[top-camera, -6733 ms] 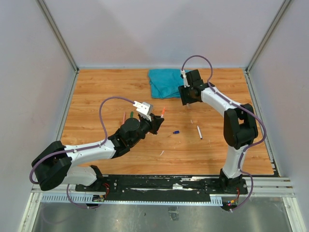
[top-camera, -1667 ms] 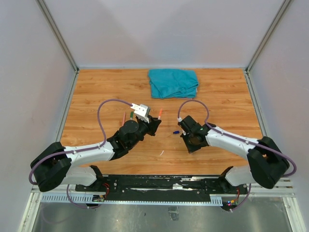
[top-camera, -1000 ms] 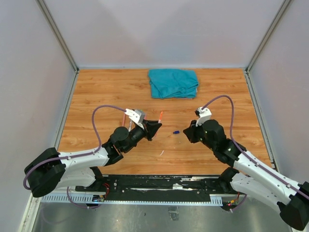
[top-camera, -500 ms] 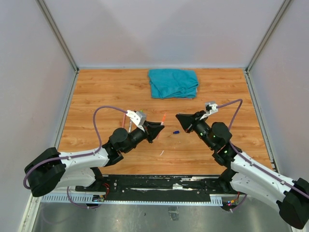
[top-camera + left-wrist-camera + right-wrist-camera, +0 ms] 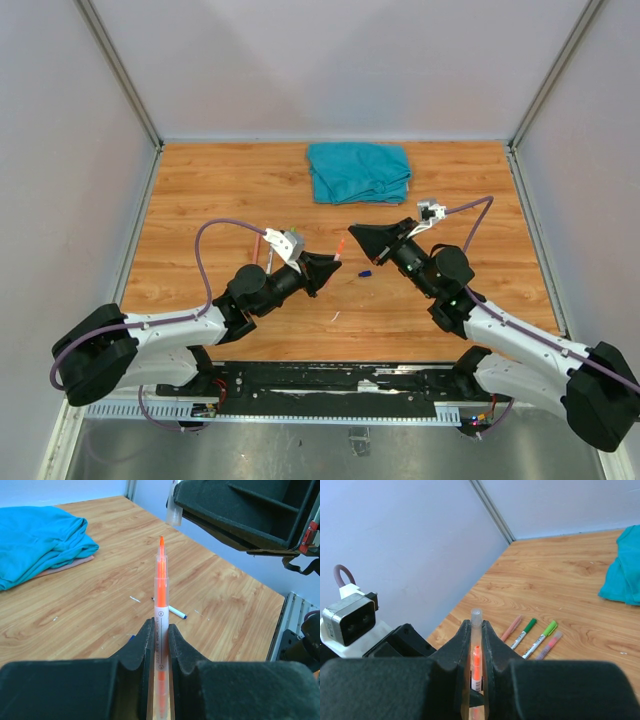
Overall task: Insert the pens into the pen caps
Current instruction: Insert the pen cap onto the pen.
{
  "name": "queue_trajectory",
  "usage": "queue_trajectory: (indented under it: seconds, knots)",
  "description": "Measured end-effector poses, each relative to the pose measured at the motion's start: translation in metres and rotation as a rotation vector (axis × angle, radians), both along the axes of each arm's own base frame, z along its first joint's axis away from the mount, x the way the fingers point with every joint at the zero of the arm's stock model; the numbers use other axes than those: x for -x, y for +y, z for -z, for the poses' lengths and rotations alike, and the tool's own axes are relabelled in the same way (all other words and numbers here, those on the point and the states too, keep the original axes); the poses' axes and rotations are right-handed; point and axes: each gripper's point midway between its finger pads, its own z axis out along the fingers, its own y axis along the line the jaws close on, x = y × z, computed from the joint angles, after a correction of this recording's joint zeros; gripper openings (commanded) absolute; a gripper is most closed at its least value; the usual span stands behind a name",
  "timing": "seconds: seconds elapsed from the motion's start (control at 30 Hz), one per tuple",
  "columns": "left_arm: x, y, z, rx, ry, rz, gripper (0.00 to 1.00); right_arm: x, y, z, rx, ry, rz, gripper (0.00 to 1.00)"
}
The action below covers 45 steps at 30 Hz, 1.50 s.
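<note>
Two tools clamped: left tool point(image 5: 160, 626) on orange pen point(image 5: 161, 582), right tool point(image 5: 476, 626) on clear cap point(image 5: 476, 616), moved nearer.

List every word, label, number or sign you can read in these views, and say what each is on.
No text is legible.
Print on the orange pen: a small circled mark and a line of dark lettering along the barrel, too small and blurred to read.
The four loose pens: no print can be made out.
The blue cloth: no label shows.
</note>
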Motion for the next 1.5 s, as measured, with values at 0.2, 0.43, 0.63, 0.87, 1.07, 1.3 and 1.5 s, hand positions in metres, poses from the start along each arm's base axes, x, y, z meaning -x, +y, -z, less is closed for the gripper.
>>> queue_trajectory:
  seconds: [0.2, 0.43, 0.63, 0.87, 1.07, 1.3, 1.5]
  knots:
    - [0.0, 0.0, 0.001, -0.004, 0.0, 0.001, 0.01, 0.001, 0.003, -0.003, -0.013, -0.007, -0.017, 0.01]
    - [0.0, -0.001, 0.001, -0.005, -0.001, 0.005, 0.01, 0.002, 0.006, -0.001, -0.014, 0.001, -0.035, 0.01]
    - [0.001, -0.001, 0.001, -0.006, -0.002, 0.007, 0.0, 0.002, 0.007, 0.001, -0.011, 0.004, -0.036, 0.01]
    - [0.001, -0.001, 0.001, -0.007, -0.003, 0.007, 0.01, 0.002, 0.007, 0.002, -0.008, 0.007, -0.036, 0.01]
    - [0.001, -0.001, 0.001, -0.007, -0.003, 0.007, 0.01, 0.002, 0.007, 0.004, -0.002, 0.014, -0.036, 0.01]
    - [0.001, -0.001, 0.002, -0.01, -0.002, 0.007, 0.01, 0.002, 0.008, 0.007, 0.005, 0.021, -0.039, 0.01]
    - [0.0, -0.001, 0.004, -0.013, 0.001, 0.007, 0.0, 0.002, 0.011, 0.016, 0.025, 0.04, -0.053, 0.01]
